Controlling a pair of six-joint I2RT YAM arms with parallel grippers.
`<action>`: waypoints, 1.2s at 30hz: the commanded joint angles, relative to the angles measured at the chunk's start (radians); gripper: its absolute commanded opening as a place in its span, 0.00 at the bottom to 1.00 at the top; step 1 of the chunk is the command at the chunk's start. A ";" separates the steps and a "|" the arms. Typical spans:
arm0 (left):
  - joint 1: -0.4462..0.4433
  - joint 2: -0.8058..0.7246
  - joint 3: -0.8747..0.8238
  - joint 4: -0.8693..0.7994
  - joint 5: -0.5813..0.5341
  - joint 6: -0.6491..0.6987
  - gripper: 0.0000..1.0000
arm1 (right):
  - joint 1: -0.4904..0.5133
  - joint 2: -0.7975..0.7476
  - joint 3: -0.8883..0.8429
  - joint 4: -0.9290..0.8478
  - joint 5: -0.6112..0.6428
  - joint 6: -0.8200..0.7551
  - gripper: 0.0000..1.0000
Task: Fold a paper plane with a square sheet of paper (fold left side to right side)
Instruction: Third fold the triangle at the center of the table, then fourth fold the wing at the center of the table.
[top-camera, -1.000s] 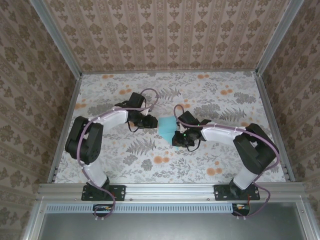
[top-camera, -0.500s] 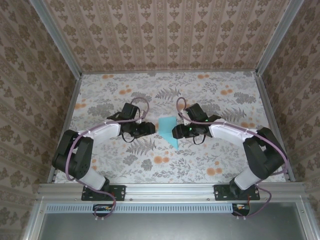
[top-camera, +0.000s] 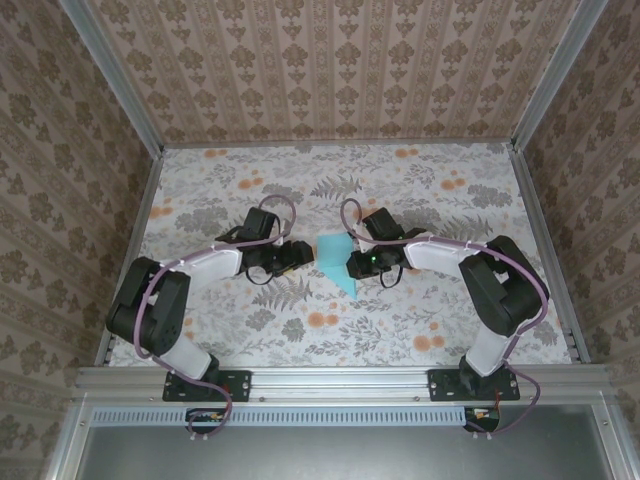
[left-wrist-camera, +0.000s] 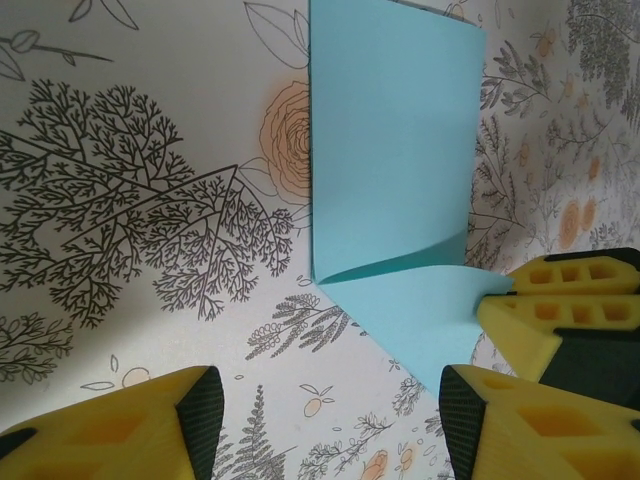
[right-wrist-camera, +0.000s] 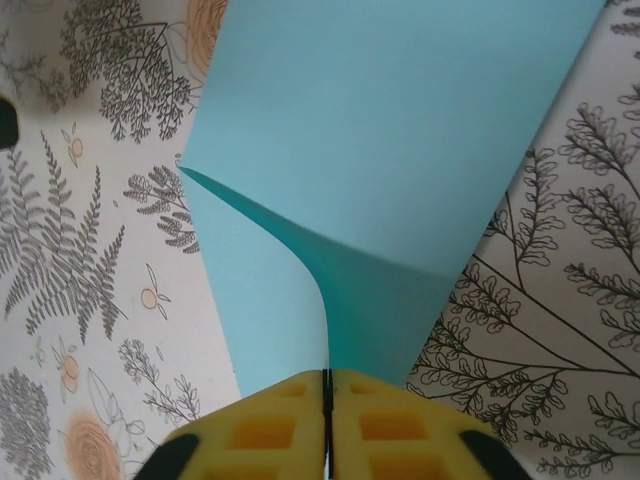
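Note:
The cyan square sheet of paper (top-camera: 335, 262) lies mid-table, partly folded, with one layer curling up off the other (right-wrist-camera: 400, 130). My right gripper (top-camera: 352, 264) is at its right edge. In the right wrist view that gripper (right-wrist-camera: 328, 385) is shut on the raised paper edge. My left gripper (top-camera: 303, 256) sits just left of the sheet. In the left wrist view it (left-wrist-camera: 330, 420) is open over bare tabletop, the paper's lower corner (left-wrist-camera: 430, 310) just ahead of its right finger (left-wrist-camera: 470, 420). The right gripper's yellow fingers (left-wrist-camera: 560, 310) touch the raised edge above that corner. The paper plane is still being folded.
The floral-patterned tabletop (top-camera: 300, 330) is boxed in by patterned walls (top-camera: 340, 70) at the back and both sides. An aluminium rail (top-camera: 340, 380) with the arm bases runs along the near edge.
The right gripper opened, moved slightly towards the far side and shut on the paper's raised edge. The left gripper opened wider and drew towards the near side, staying left of the sheet.

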 joint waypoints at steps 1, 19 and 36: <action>-0.004 0.027 0.020 0.011 0.022 -0.019 0.62 | -0.011 -0.006 0.014 0.006 0.016 -0.009 0.05; -0.067 0.175 0.137 0.071 0.063 -0.045 0.56 | -0.033 -0.054 -0.026 -0.002 0.032 0.008 0.05; -0.084 0.195 0.210 0.084 0.079 -0.059 0.24 | -0.039 -0.186 -0.047 -0.046 0.159 0.002 0.37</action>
